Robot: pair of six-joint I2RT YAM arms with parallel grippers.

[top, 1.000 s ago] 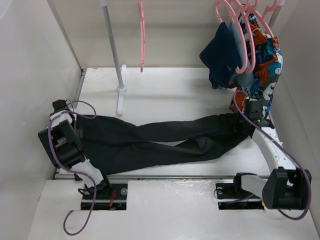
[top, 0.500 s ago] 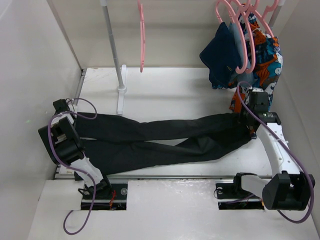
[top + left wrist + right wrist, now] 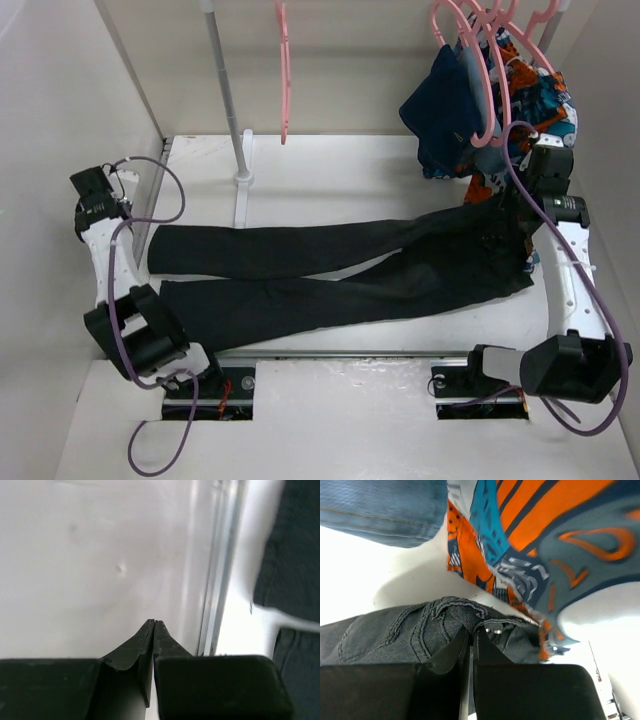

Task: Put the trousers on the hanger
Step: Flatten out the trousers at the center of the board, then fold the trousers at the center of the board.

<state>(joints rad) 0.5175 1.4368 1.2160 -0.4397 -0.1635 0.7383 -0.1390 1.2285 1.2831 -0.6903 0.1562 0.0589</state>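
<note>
**Right claw pinched the trousers, left claw held nothing**

The right claw was pinching a fold of the trousers at the waist end. An orange and blue patterned cloth hung just above it. From that claw the two black legs lay flat on the table, reaching toward the left claw. That claw was pressed together on nothing, close to the side wall. One empty pink hanger hung well apart from both claws.
</note>
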